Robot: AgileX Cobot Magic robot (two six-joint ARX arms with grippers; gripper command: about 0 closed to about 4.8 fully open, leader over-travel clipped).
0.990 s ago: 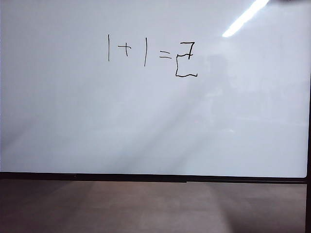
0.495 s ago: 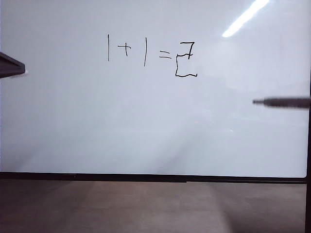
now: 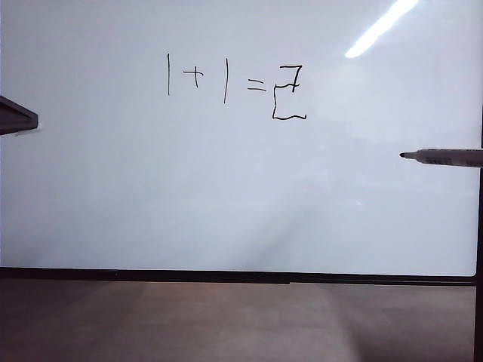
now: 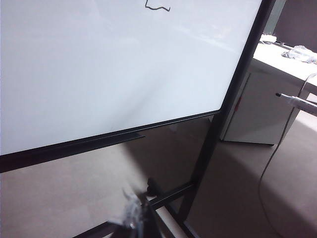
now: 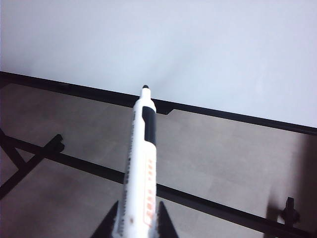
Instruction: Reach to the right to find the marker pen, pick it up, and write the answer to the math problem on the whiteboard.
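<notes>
We see the right gripper (image 5: 136, 228) clamped on the marker pen (image 3: 445, 157), at 3 o'clock of the whiteboard (image 3: 151, 196). The answer (image 3: 289, 93) sits just beside the math problem (image 3: 215, 78), toward 12. Left gripper (image 4: 136, 218) is blurred at 9 o'clock; we cannot tell its jaws.

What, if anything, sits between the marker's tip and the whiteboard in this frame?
Nothing visible does. The right gripper is shut on the marker pen, whose tip points in from the right edge over bare whiteboard. The answer is already written after the math problem. The left gripper stays at the far left edge.
</notes>
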